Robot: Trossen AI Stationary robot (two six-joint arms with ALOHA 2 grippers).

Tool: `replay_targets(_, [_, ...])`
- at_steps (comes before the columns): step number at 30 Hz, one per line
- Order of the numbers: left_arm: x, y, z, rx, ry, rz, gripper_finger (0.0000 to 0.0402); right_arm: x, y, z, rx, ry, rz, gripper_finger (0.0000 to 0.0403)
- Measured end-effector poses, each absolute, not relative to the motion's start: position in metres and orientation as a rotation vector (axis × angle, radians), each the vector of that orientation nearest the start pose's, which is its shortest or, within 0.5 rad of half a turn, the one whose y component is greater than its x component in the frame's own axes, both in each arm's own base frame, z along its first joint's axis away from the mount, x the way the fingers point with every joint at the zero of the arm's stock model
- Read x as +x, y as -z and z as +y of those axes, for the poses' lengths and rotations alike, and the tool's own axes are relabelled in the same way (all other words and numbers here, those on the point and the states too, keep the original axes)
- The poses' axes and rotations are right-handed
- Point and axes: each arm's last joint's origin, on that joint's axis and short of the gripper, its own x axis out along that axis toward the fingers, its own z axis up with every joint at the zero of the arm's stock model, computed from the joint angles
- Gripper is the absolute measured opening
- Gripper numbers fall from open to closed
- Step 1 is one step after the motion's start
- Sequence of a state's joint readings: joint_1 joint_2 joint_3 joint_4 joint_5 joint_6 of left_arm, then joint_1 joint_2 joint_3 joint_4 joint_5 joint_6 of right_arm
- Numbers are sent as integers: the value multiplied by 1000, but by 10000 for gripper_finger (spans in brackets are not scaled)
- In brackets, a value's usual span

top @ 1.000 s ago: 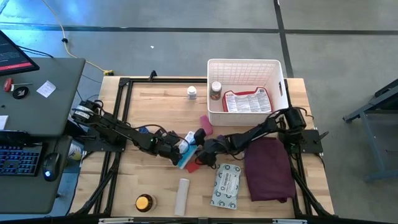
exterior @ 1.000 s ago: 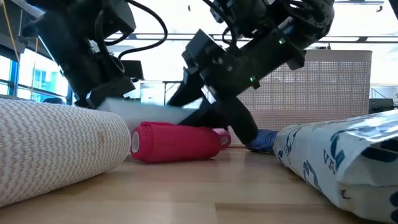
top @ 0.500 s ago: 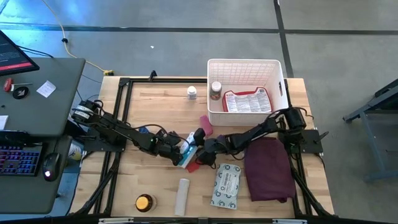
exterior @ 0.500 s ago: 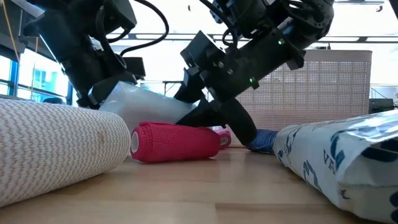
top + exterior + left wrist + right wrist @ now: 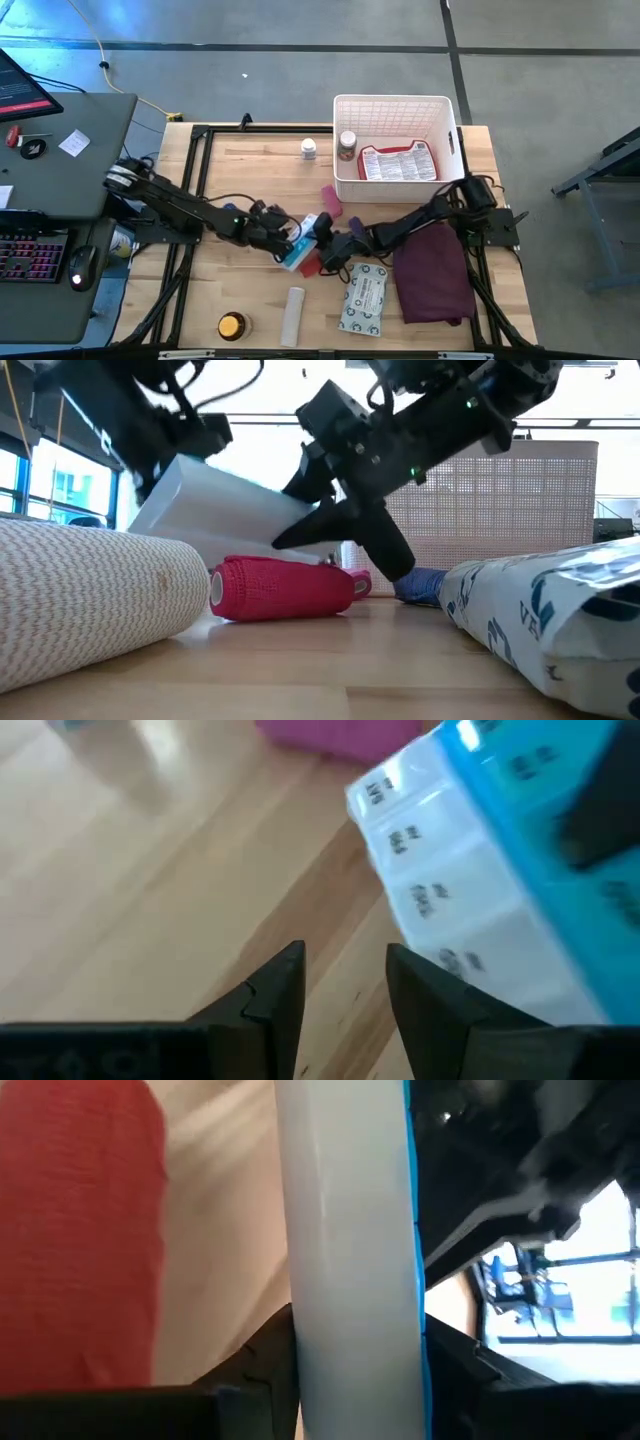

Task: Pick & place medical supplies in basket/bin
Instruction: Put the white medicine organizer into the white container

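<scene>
**Right now: pill organizer lifted over the red roll**

I see the right gripper (image 5: 322, 243) clenched on the blue-and-white pill organizer (image 5: 303, 243), holding it tilted just above the red bandage roll (image 5: 282, 589), well short of the white basket (image 5: 393, 108). My left gripper (image 5: 283, 243) sits just beside the organizer, fingers (image 5: 275, 990) parted and empty, on the side away from the basket.

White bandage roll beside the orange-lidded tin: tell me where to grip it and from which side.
Grip the white bandage roll at its middle, straight down from above, fingers closing across its narrow width. It lies on its side, a long cylinder, with the orange-lidded tin and the packet apart on either flank. The right tool holds the pill organiser.
</scene>
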State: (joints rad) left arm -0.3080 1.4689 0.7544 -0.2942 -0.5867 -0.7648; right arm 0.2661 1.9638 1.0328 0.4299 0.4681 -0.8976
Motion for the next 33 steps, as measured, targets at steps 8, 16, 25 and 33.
replay_targets(8, [234, -227, -65, -289, -521, 554, 177, 376, -175, 105, -1103, 130, 510, 136])
replay_targets(16, [218, -262, -103, -151, -519, 242, 177, 344, -239, 111, -1128, 350, 507, 137])
replay_targets(25, [246, -240, -126, -99, -417, 233, 177, 296, -319, 72, -1011, 631, 494, 139])
replay_targets(33, [280, -244, -112, -73, -124, 146, 177, 258, -360, 12, -980, 852, 554, 139])
